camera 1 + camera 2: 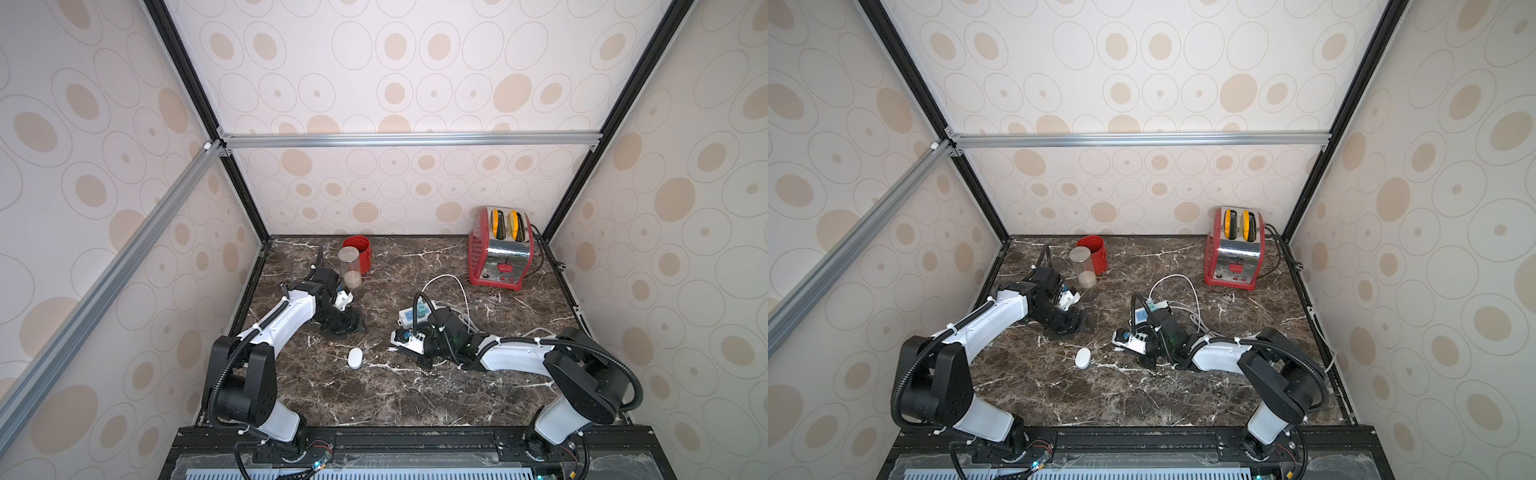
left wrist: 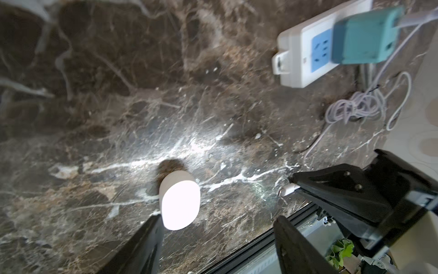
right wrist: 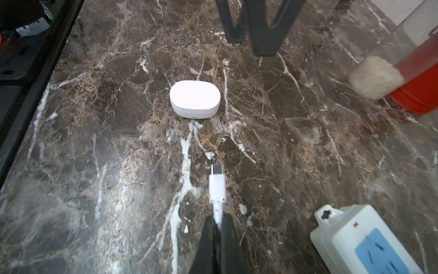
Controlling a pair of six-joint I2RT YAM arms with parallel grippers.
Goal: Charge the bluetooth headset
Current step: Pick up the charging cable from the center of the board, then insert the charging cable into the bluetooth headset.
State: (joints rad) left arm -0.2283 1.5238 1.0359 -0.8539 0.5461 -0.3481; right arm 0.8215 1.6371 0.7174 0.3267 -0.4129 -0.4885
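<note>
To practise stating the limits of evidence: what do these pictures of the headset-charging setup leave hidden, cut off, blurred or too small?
Left wrist view: glare bleaches the bluetooth headset; its surface is unreadable.
Right wrist view: the frame edge cuts off the power strip; its far end is unseen.
Both top views: the wrist camera hides how the right end effector grips the cable plug.

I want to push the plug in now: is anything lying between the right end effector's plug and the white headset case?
Nothing visible. In the right wrist view only bare marble lies between the plug held by the right end effector and the bluetooth headset, whose port faces the plug.
</note>
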